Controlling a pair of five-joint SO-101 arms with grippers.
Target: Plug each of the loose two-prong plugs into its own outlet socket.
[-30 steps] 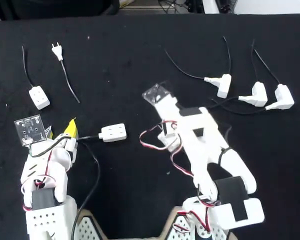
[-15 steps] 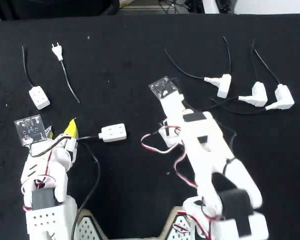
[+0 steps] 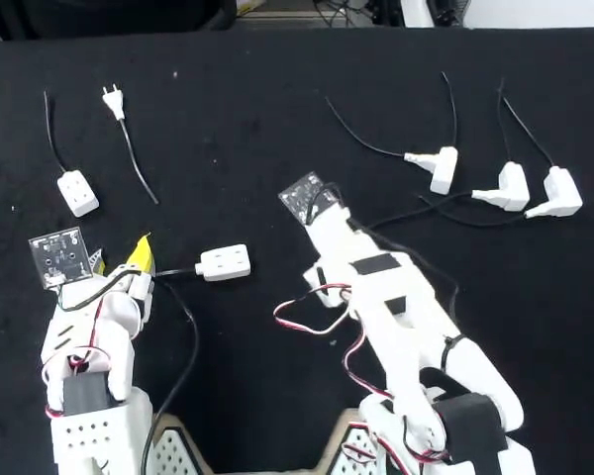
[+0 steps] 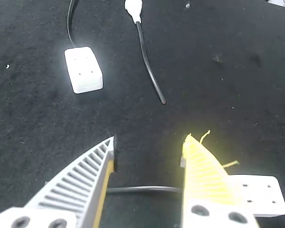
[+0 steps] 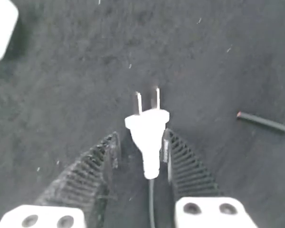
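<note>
From above, take the middle socket (image 3: 225, 261) as your mark: your left tool (image 3: 119, 259) rests just beside its corded end, the small socket (image 3: 77, 192) and the loose plug (image 3: 113, 99) lie farther off on that side, and your right arm (image 3: 376, 272) hangs near its other side. At the left wrist, that tool gapes wide over the middle socket's black cord (image 4: 142, 189), gripping nothing. At the right wrist, your right tool (image 5: 140, 137) is closing around the plug's neck on the table (image 5: 228, 47); I judge it light, hard and smooth, so hold the body behind the flange, never the prongs.
</note>
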